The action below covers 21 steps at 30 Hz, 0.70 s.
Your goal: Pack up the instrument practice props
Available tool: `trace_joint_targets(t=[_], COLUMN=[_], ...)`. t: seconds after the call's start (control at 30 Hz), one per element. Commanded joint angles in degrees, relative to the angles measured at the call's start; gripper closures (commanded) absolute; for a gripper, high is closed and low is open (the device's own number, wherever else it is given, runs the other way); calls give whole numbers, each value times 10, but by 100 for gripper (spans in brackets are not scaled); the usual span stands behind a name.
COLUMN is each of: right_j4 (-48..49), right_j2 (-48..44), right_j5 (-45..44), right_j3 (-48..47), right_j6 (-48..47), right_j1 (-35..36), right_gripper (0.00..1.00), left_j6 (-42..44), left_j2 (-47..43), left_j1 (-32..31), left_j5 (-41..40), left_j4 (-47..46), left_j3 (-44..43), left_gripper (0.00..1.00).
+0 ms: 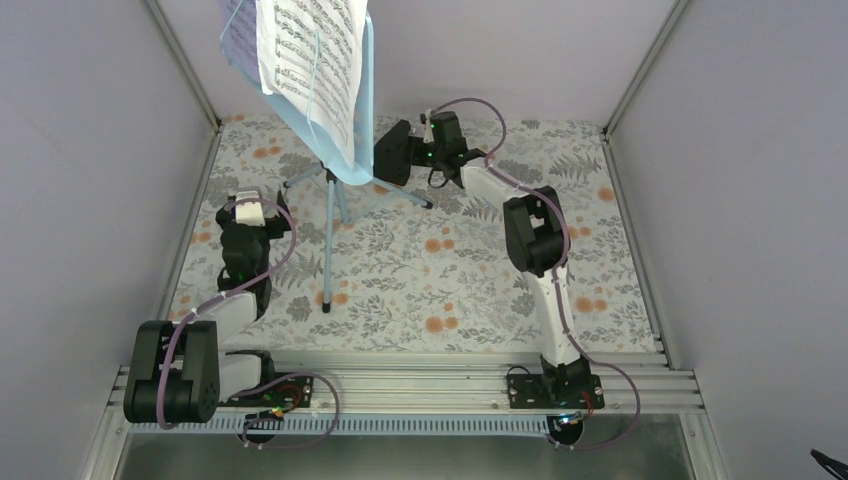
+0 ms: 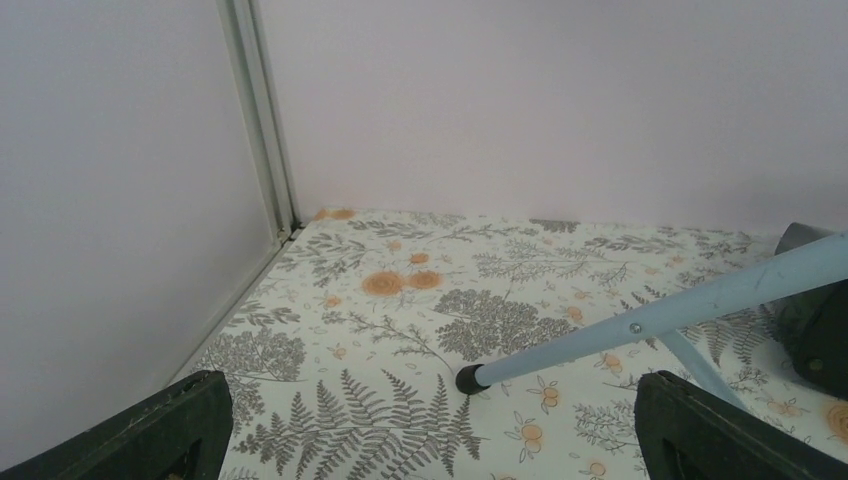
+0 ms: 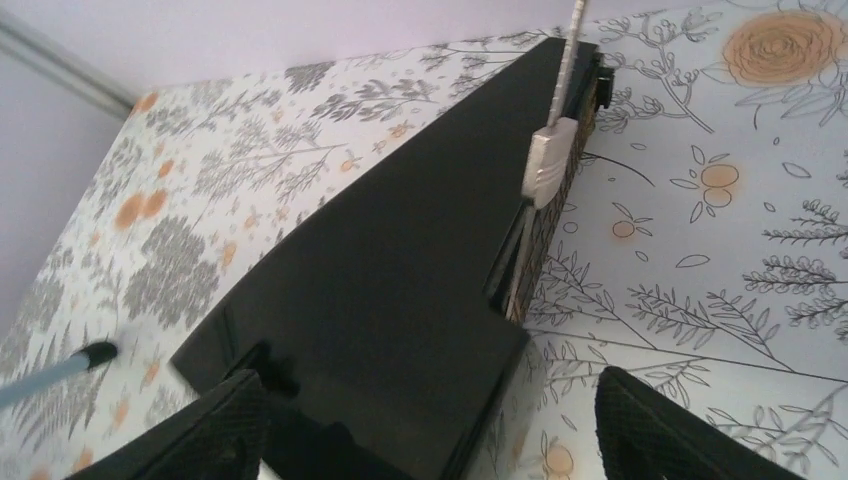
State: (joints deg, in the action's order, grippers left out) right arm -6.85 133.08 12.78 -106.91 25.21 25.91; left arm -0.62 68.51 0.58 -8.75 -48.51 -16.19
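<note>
The light blue music stand (image 1: 368, 95) stands at the back centre on thin tripod legs (image 1: 328, 240). It holds white sheet music (image 1: 310, 60) over a lavender page (image 1: 236, 40). The black pyramid metronome (image 1: 388, 158) sits just right of the stand. My right gripper (image 1: 408, 152) is open and straddles the metronome (image 3: 400, 260), whose rod carries a silver weight (image 3: 550, 165). My left gripper (image 1: 252, 200) is open and empty, left of the stand. One stand leg with a black foot (image 2: 468, 379) lies just ahead of the left gripper (image 2: 430, 445).
The floral table cloth (image 1: 450, 290) is boxed in by pale walls on the left (image 1: 90, 200), right (image 1: 740, 200) and back. A metal rail (image 1: 420, 375) runs along the near edge. Another stand foot (image 3: 98, 353) shows left of the metronome.
</note>
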Motion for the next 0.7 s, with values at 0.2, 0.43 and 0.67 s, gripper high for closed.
trace_joint_targets(t=[0.2, 0.43, 0.67], right_j4=[10, -19, -73], right_j2=[89, 127, 117], right_j5=[-159, -100, -93], right_j3=[-127, -195, -197], right_j6=[30, 36, 25], right_j1=[19, 22, 40], right_gripper=[35, 16, 0], left_j6=[13, 14, 8], left_j2=[15, 18, 27], left_j1=[-2, -5, -7], left_j5=[23, 24, 25], left_j4=[10, 14, 21], left_j3=[-18, -23, -30], left_gripper=[11, 12, 11])
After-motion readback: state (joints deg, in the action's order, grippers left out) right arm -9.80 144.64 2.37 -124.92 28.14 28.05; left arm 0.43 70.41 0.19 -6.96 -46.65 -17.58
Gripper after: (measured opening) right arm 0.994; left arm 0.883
